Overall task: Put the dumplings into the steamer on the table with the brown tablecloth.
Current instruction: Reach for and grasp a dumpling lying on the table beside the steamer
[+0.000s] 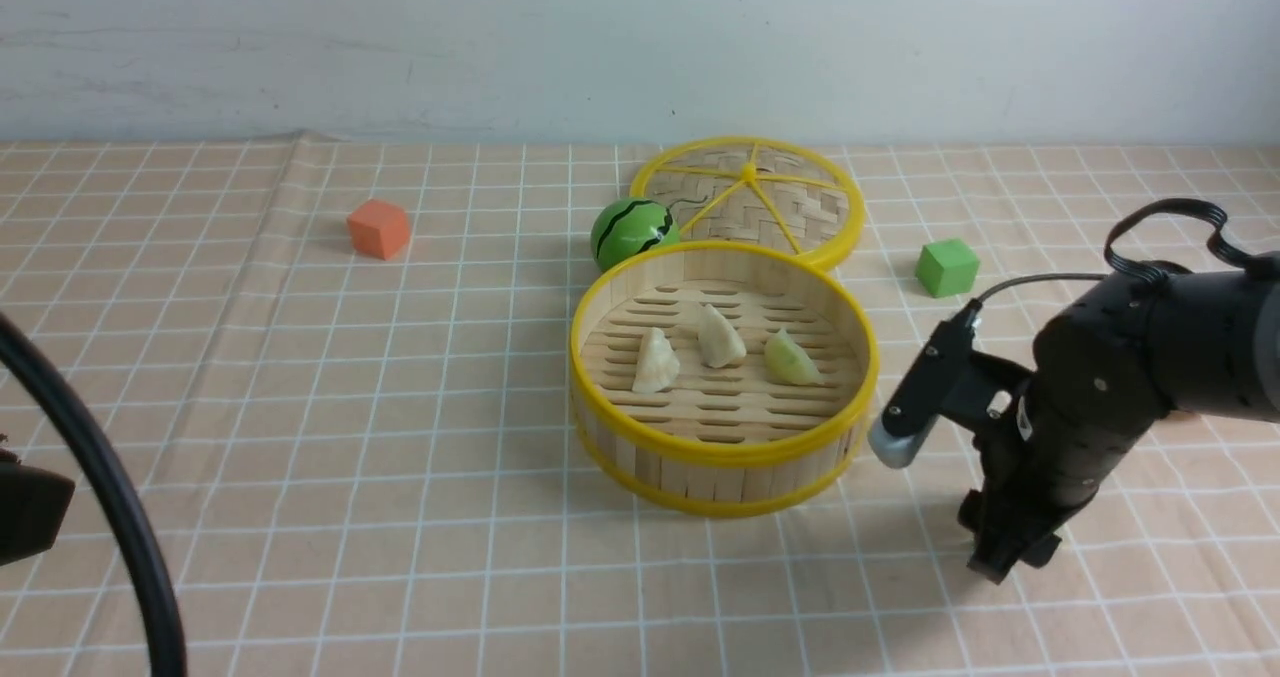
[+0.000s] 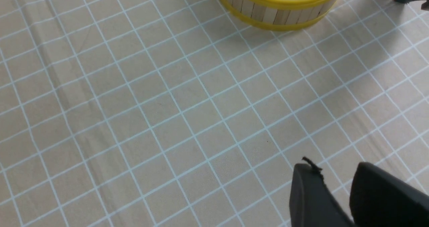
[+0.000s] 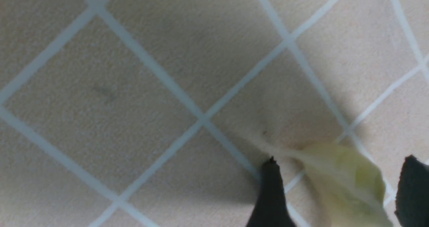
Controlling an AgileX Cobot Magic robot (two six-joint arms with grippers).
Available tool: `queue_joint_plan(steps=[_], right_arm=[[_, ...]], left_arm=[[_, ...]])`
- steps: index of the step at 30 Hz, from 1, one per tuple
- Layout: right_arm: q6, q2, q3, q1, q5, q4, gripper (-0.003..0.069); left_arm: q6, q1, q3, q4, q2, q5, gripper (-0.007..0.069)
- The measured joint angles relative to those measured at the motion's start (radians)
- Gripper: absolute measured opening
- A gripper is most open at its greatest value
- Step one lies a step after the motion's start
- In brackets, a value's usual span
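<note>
Front view: right arm downward, right gripper beside steamer.

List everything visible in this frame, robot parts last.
tablecloth: one, tan with white grid, covering the whole surface.
steamer: one, bamboo with yellow rims, centre.
dumplings: three, two whitish and one pale green, on the steamer floor.
fourth dumpling: one, pale green, on the tablecloth, seen only in the wrist views.
lid: one, woven with yellow spokes, behind the steamer.
watermelon ball: one, green with dark stripes, beside the lid.
orange cube: one, orange, far left.
green cube: one, green, right of the lid.
left claw: one, black, open and empty, over bare tablecloth.
right claw: one, black, open, astride the fourth dumpling.
</note>
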Motion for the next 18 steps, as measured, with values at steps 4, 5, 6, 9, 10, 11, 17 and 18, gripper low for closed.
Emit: queue_joint_plan(steps=[4, 5, 6, 9, 10, 11, 17, 18], right_arm=[[0.053, 0.000, 0.000, -0.018, -0.031, 0.000, 0.0457], [0.080, 0.000, 0.000, -0.031, -0.032, 0.000, 0.0435], [0.091, 0.001, 0.000, -0.037, -0.032, 0.000, 0.0421], [0.127, 0.013, 0.000, -0.062, -0.026, 0.007, 0.0356], [0.136, 0.015, 0.000, -0.064, -0.028, 0.011, 0.0332], [0.138, 0.015, 0.000, -0.066, -0.028, 0.011, 0.0328], [0.152, 0.017, -0.009, -0.070, -0.004, 0.034, 0.0213], [0.152, 0.015, -0.012, -0.070, 0.002, 0.037, 0.0213]], left_arm=[[0.000, 0.000, 0.000, 0.000, 0.000, 0.001, 0.0183], [0.000, 0.000, 0.000, -0.001, 0.000, 0.003, 0.0183], [0.000, 0.000, 0.000, -0.002, 0.000, 0.004, 0.0183], [0.000, 0.000, 0.000, -0.010, 0.000, 0.005, 0.0183], [0.000, 0.000, 0.000, -0.013, 0.000, 0.006, 0.0183], [0.000, 0.000, 0.000, -0.014, 0.000, 0.006, 0.0183], [0.000, 0.000, 0.000, -0.021, 0.000, 0.007, 0.0188], [0.000, 0.000, 0.000, -0.021, 0.000, 0.007, 0.0188]])
